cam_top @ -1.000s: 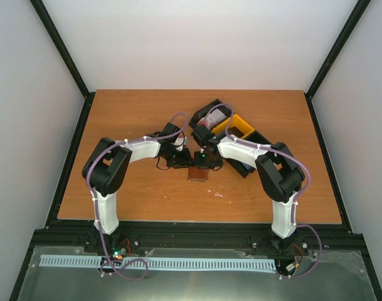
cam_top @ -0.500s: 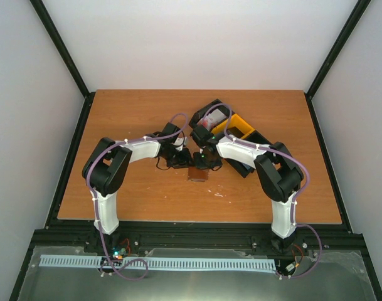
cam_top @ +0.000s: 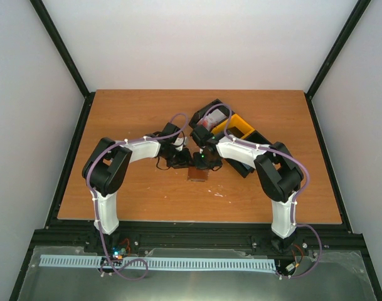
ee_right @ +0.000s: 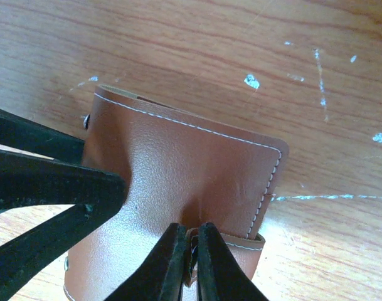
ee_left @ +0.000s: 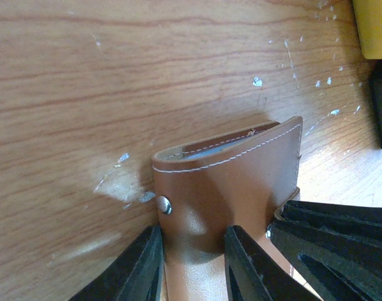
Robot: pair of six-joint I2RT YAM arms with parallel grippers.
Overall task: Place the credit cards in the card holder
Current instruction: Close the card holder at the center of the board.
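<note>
Near the centre of the surface (cam_top: 128, 188), the card holder (cam_top: 197, 174) lay folded between the two hands, in contact with both. The left hand (ee_left: 192, 251) was partly closed, one finger against each side of the brown leather fold, with the snap stud (ee_left: 164, 204) just above one fingertip. The right hand (ee_right: 192, 238) was closed almost fully, pinching a thin leather edge of the holder. A yellow bin (cam_top: 238, 128) stood just behind the right arm.
</note>
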